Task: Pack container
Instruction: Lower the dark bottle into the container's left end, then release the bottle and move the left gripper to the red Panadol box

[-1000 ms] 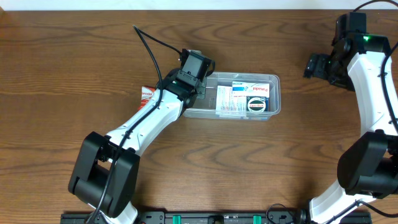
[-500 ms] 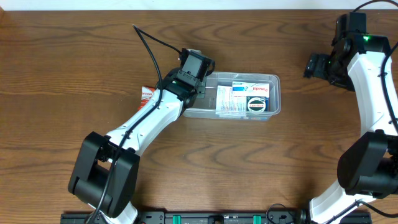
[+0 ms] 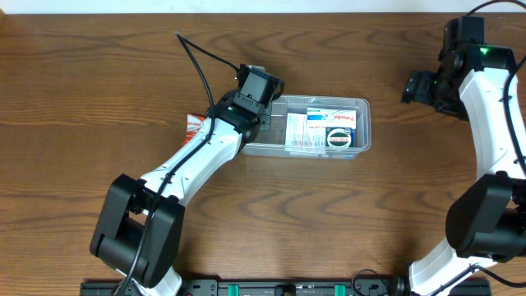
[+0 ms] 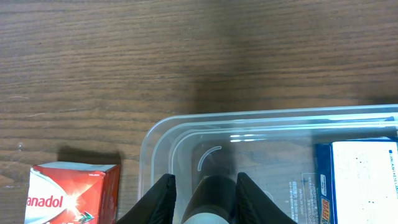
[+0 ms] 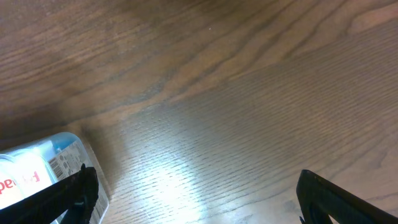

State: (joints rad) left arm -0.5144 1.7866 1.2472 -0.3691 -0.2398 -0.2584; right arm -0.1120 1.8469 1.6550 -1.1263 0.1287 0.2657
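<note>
Change since earlier: you will find nothing shifted in the overhead view; both arms, the tub and its load sit where they did a second ago.
Table: dark wood-grain top (image 3: 82, 66) under everything.
Red Panadol box (image 3: 194, 123) (image 4: 71, 193): lying on the wood just left of the tub, outside it, partly hidden by your left arm from above.
Left gripper (image 3: 261, 115) (image 4: 205, 177): poised over the tub's left end, its fingers (image 4: 160, 199) standing partly apart on either side of a dark rounded object (image 4: 211, 202). You cannot tell from these views whether they are pressing on it.
Container (image 3: 366, 123) (image 4: 186, 121): the clear tub sits at the table's middle, long side running left to right, its left end bare but for that dark object.
Blue-and-white carton (image 3: 304, 131) (image 4: 364, 180): lying flat inside, right of centre.
Dark square box with a round logo: resting inside the tub near its right end.
Right gripper (image 3: 415, 86) (image 5: 198, 180): your jaws stand wide apart with nothing between them, over bare wood, well right of the tub, whose corner (image 5: 62, 149) shows at the wrist view's lower left.
</note>
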